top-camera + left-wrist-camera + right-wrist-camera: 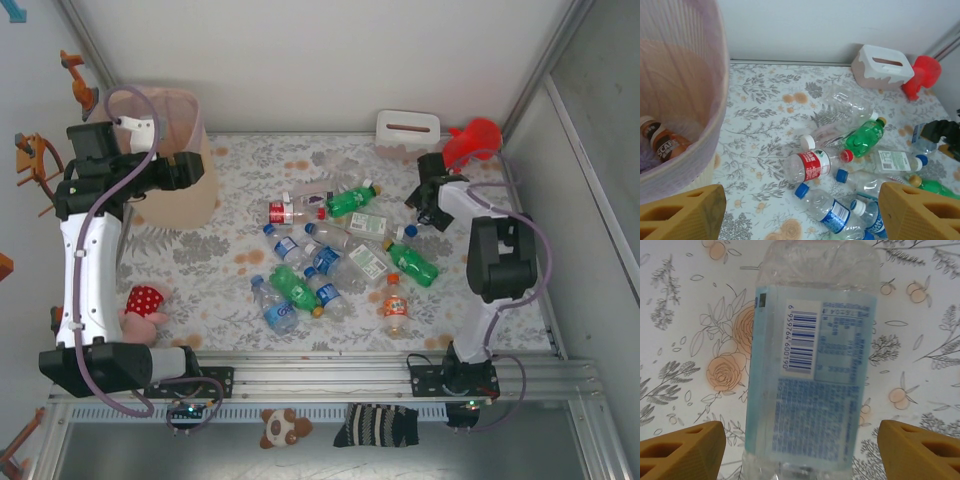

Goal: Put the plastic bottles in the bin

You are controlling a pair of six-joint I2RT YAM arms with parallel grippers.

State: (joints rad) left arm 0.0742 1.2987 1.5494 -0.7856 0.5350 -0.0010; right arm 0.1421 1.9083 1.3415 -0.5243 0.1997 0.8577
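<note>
The left gripper point(800, 202) is open, its two tan fingers point(685, 212) spread wide with nothing between them. It hangs just over the rim of the bin point(715, 120), on the side of the bin that faces the pile of bottles. Inside the bin, low against the pink liner, lies a brown-labelled bottle point(660, 142) with a white cap.

The other plastic bottles point(330, 250) lie scattered on the floral tablecloth point(765, 100) to the right of the bin. Nearest the bin is the red-labelled bottle point(810, 166), on its side with its red cap pointing away from the bin. Just beyond it from the bin lies a green bottle point(865, 136) with a yellow cap. Clear blue-capped bottles point(832, 212) lie toward the near edge of the pile.

The right gripper point(800, 440) is also open. Its fingers point(682, 450) stand on either side of a clear bottle with a pale blue label point(812, 375), which lies flat on the cloth below, and neither finger touches it. This gripper is on the far side of the pile from the bin.

An orange bottle point(396, 308) lies at the pile's edge away from the bin, toward the arm bases. The white tissue box point(408, 128) and the red toy figure point(470, 142) stand by the back wall, well to the right of the bin.
</note>
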